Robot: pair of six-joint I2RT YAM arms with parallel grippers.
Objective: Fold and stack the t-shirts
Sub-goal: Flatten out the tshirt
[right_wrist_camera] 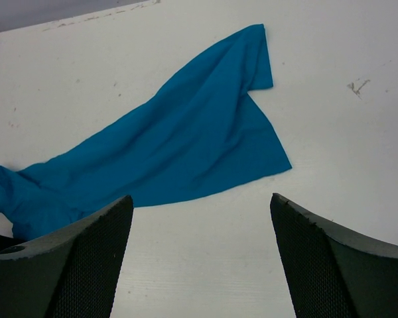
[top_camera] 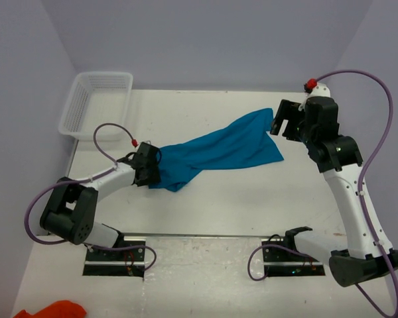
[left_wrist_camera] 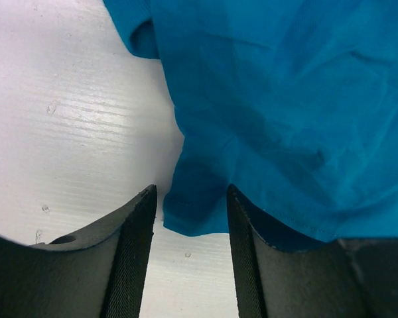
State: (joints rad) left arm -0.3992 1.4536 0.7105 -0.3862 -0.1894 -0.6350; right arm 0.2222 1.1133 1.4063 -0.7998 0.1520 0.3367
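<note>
A white basket stood well to the left of the t-shirt and beyond it, apart from the cloth and seemingly no part of the step in hand. The t-shirt itself lay unfolded on the desk, drawn out into a long rumpled band, its left end bunched and nearer the arms, its right end wider and farther off. This looked like a stretch meant to flatten it before any fold. At the shirt's left end the left arm lay low, elbow tucked back by its base and forearm reaching along the desk. The left pincer sat right at the hem with its jaws partly parted. A corner of the cloth lay in the gap between them, and bare desk showed through below it, so the cloth was straddled and not clamped, most likely in readiness to nip that corner. At the shirt's right end the right arm stood tall, forearm rising steeply and wrist bent over, so that the right pincer hung above the far right corner. Its jaws were spread wide and held nothing, probably to come down at the near right corner. No second shirt was to be seen, and no stack was yet begun.
</note>
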